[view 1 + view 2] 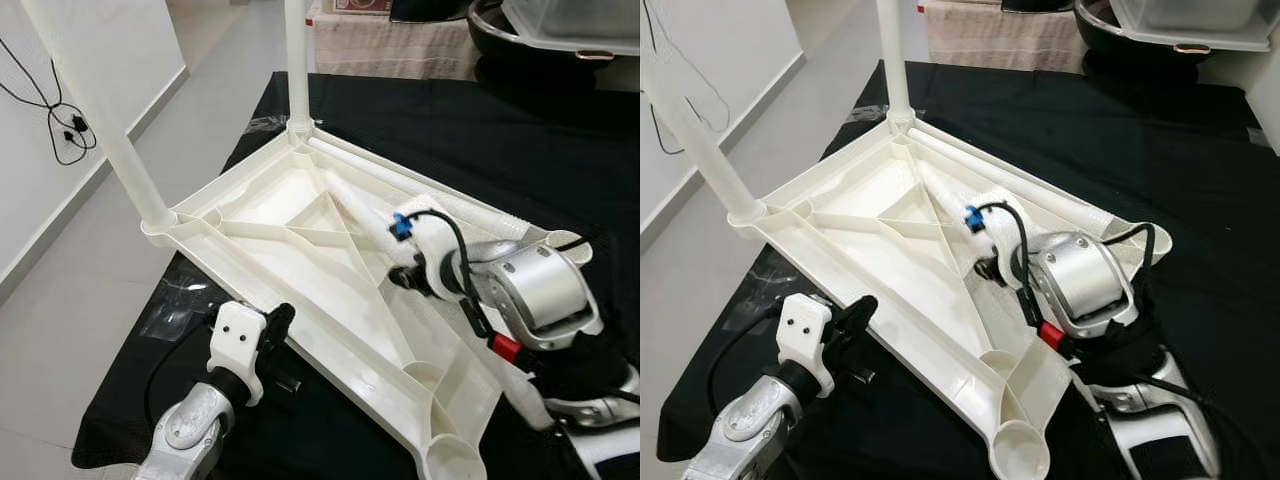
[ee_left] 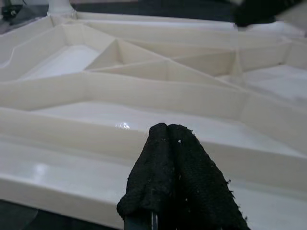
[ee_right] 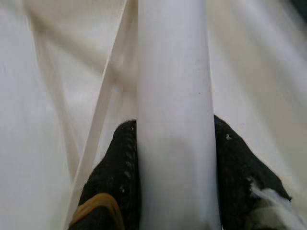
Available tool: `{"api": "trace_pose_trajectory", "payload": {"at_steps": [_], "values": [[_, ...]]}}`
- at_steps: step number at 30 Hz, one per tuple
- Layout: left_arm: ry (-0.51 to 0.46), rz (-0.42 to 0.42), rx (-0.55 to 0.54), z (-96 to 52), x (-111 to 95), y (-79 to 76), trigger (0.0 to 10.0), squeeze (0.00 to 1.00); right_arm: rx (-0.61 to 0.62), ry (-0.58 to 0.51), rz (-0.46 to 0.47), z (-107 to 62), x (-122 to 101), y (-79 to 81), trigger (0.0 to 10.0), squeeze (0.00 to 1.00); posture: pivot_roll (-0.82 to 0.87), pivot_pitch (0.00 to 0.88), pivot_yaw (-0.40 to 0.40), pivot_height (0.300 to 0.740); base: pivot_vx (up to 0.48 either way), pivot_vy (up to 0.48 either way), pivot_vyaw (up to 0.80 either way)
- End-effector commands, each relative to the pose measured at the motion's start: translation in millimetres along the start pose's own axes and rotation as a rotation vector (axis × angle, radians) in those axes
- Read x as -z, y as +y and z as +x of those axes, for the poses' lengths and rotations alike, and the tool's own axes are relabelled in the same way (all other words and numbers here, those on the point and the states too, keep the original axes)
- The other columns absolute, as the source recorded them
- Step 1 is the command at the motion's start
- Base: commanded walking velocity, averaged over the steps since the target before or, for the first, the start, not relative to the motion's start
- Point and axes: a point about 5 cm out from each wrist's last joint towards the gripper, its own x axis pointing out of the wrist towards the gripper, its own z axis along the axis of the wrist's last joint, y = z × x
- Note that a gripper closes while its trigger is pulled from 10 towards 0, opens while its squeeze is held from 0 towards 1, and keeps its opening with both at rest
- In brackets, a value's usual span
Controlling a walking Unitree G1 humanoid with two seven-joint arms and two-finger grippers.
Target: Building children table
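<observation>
- Your right gripper has its two black fingers clamped either side of a white table leg; in the right wrist view the tube runs straight out between them, so its long axis lies along the gripper's own pointing line.
- That leg lies low inside the upturned white tabletop, over its ribbed underside, pointing away from the gripper toward the far corner where an upright leg already stands in its socket.
- A second fitted leg stands at the left corner, well apart from the right gripper.
- The relation that matters, as I judge it: the nearest empty socket sits behind and below the right gripper, at the near corner, so you would have to raise the held leg upright and bring it back toward yourself. Another corner lies just beside the right arm's elbow side; whether its socket is free is hidden.
- Your left gripper has its fingertips pressed together on nothing, just before the tabletop's near long rim; it is the nearer one for steadying that edge.
- The tabletop rests on a black cloth spread over a work table; pale floor lies to the left, with a white wall and a dangling cable beyond.
</observation>
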Motion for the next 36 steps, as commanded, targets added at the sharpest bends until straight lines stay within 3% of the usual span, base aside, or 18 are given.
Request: {"api": "trace_pose_trajectory", "payload": {"at_steps": [1,2,3,4,7,8,9,10,11,12,13,14,15,17,18,26,30,36], "values": [[-0.004,-0.027,-0.032,1.9,1,5.7,10.0,0.0,0.034,-0.19,0.054,-2.2,-21,-8.2,0.0,0.0,-0.12,0.124,-0.017,0.74,0.0,0.0,0.0],[-0.037,-0.072,-0.035,7.6,-7,7.8,10.0,0.0,0.062,-0.286,0.094,-5.9,-33,-16.0,0.0,0.0,-0.12,0.12,-0.013,0.74,0.0,0.0,0.0],[-0.037,-0.072,-0.035,7.6,-7,7.8,10.0,0.0,0.062,-0.286,0.094,-5.9,-33,-16.0,0.0,0.0,-0.12,0.12,-0.013,0.74,0.0,0.0,0.0],[-0.085,-0.153,-0.034,14.1,-17,9.7,10.0,0.0,0.064,-0.384,0.123,-11.4,-44,-20.3,0.0,0.0,-0.12,0.115,-0.009,0.74,0.0,0.0,0.0],[-0.131,-0.225,-0.027,18.8,-27,11.4,10.0,0.0,0.065,-0.442,0.132,-15.3,-50,-22.0,0.0,0.0,-0.12,0.114,-0.007,0.74,0.0,0.0,0.0],[-0.189,-0.29,-0.005,23.4,-40,13.6,10.0,0.0,0.06,-0.529,0.119,-21.6,-57,-21.1,0.0,0.0,-0.11,0.105,-0.006,0.74,0.0,0.0,0.0],[-0.244,-0.343,0.016,27.0,-53,16.8,10.0,0.0,0.057,-0.586,0.083,-26.8,-62,-18.9,1.1,0.0,-0.11,0.102,-0.002,0.74,0.0,0.0,0.0],[-0.244,-0.343,0.016,27.0,-53,16.8,10.0,0.0,0.057,-0.586,0.083,-26.8,-62,-18.9,1.1,0.0,-0.11,0.102,-0.002,0.74,0.0,0.0,0.0],[-0.315,-0.381,0.05,31.0,-70,21.5,10.0,0.0,0.055,-0.621,0.062,-29.3,-64,-16.3,4.1,0.0,-0.11,0.093,0.001,0.74,0.0,0.0,0.0],[-0.315,-0.381,0.05,31.0,-70,21.5,10.0,0.0,0.055,-0.621,0.062,-29.3,-64,-16.3,4.1,0.0,-0.11,0.093,0.001,0.74,0.0,0.0,0.0],[-0.411,-0.407,0.103,35.4,-95,27.7,10.0,0.0,0.05,-0.656,0.023,-31.2,-67,-11.4,3.5,0.0,-0.1,0.087,0.004,0.74,0.0,0.0,0.0],[-0.411,-0.407,0.103,35.4,-95,27.7,10.0,0.0,0.05,-0.656,0.023,-31.2,-67,-11.4,3.5,0.0,-0.1,0.087,0.004,0.74,0.0,0.0,0.0],[-0.466,-0.411,0.136,38.4,-110,31.6,10.0,0.12,0.04,-0.684,-0.021,-32.2,-69,-5.8,9.0,0.0,-0.1,0.081,0.007,0.74,0.0,0.0,0.0],[-0.499,-0.412,0.157,40.1,-119,33.9,10.0,0.12,0.031,-0.704,-0.053,-32.9,-70,-1.8,9.0,0.0,-0.1,0.081,0.007,0.74,0.0,0.0,0.0],[-0.573,-0.375,0.176,48.1,-146,42.4,10.0,1.0,0.028,-0.75,-0.124,-32.3,-72,6.8,10.0,0.0,-0.1,0.075,0.016,0.74,0.0,0.0,0.0],[-0.675,-0.348,0.167,60.9,-196,59.6,10.0,1.0,0.009,-0.848,-0.242,-32.9,-71,20.5,10.0,0.0,-0.09,0.075,0.039,0.74,0.0,0.0,0.0],[-0.65,-0.335,0.153,68.3,-200,64.2,10.0,1.0,0.024,-0.86,-0.317,-32.3,-69,26.6,10.0,0.0,-0.09,0.077,0.046,0.74,0.0,0.0,0.0],[-0.644,-0.352,0.186,74.2,-206,60.1,10.0,1.0,0.016,-0.89,-0.347,-32.4,-69,32.5,10.0,0.0,-0.08,0.076,0.06,0.74,0.0,0.0,0.0]]}}
